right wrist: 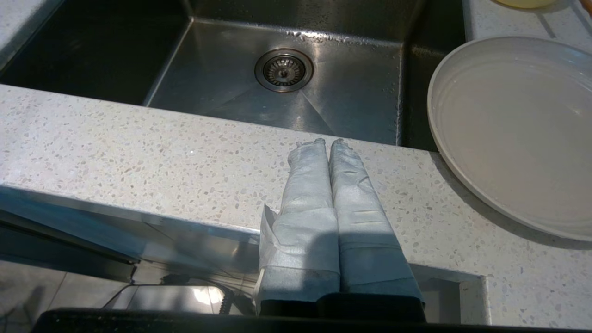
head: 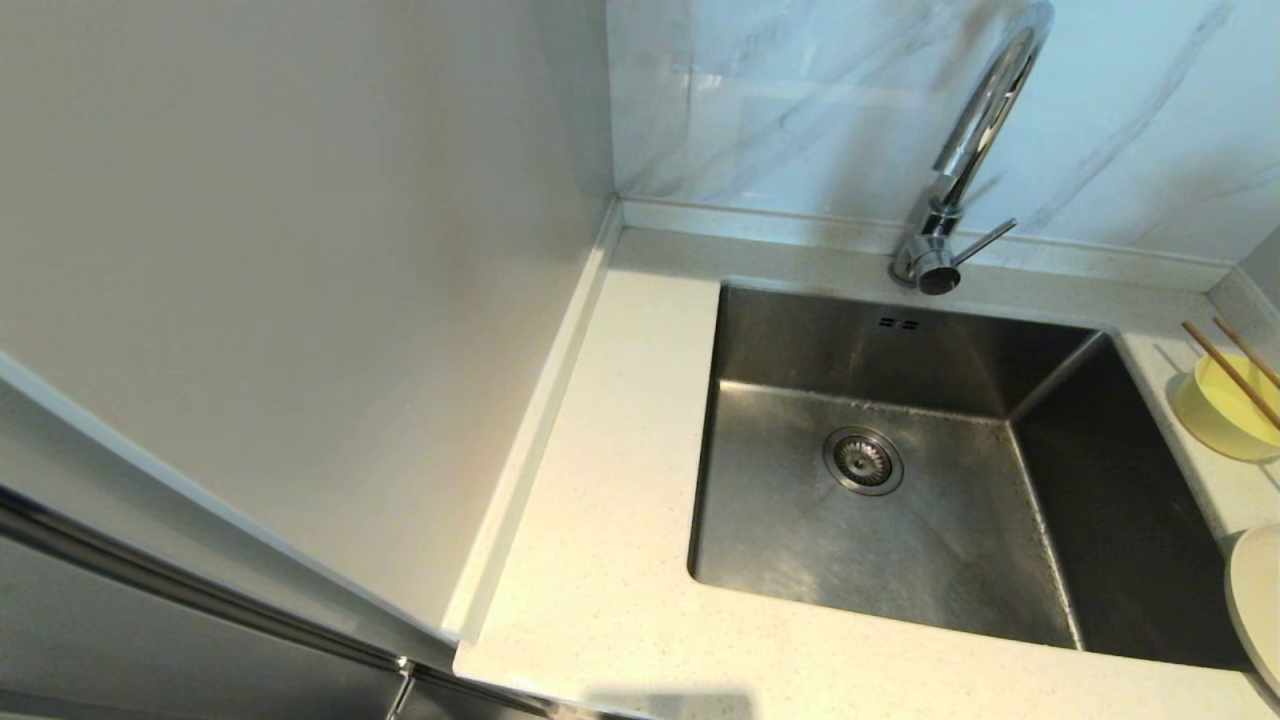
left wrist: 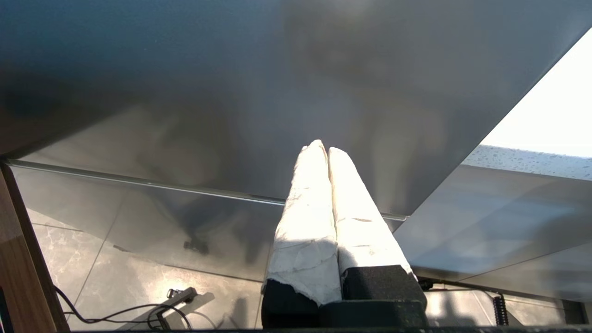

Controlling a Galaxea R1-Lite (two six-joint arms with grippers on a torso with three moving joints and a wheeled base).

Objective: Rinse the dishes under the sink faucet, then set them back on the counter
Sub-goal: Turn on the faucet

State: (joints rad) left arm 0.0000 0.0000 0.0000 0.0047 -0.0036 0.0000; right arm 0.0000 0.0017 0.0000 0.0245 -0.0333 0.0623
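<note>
The right gripper [right wrist: 329, 142] is parked at the front edge of the counter [right wrist: 138, 148], its two tape-wrapped fingers [right wrist: 305, 185] pressed together and grasping nothing; the tips sit over the speckled front strip, just short of the sink [right wrist: 222, 88]. The left gripper [left wrist: 322, 149] is parked slightly higher and to the robot's left, facing a grey cabinet front [left wrist: 231, 92] with a tiled floor [left wrist: 138, 286] below it; its wrapped fingers [left wrist: 305, 194] are likewise clenched together on nothing. Neither gripper appears in the head view. On the counter to the right of the sink, nearest the front, lies the plate [right wrist: 513, 134], pale cream and flat, its rim slightly overhanging the basin's right edge in the right wrist view; only a sliver of it shows at the head view's right border [head: 1258, 600]. The sink [head: 800, 520] is a square steel basin with a round drain strainer [head: 863, 460] in its floor and two overflow slots [head: 898, 323] in its back wall. Farther back on the right counter stands the pastel-yellow bowl [head: 1215, 415], with the pair of chopsticks [head: 1225, 372] resting across its rim. Behind the basin, the chrome faucet [head: 975, 140] rises from the back strip of counter, its thin lever handle [head: 985, 243] pointing to the right, in front of the marble wall [head: 800, 100].
</note>
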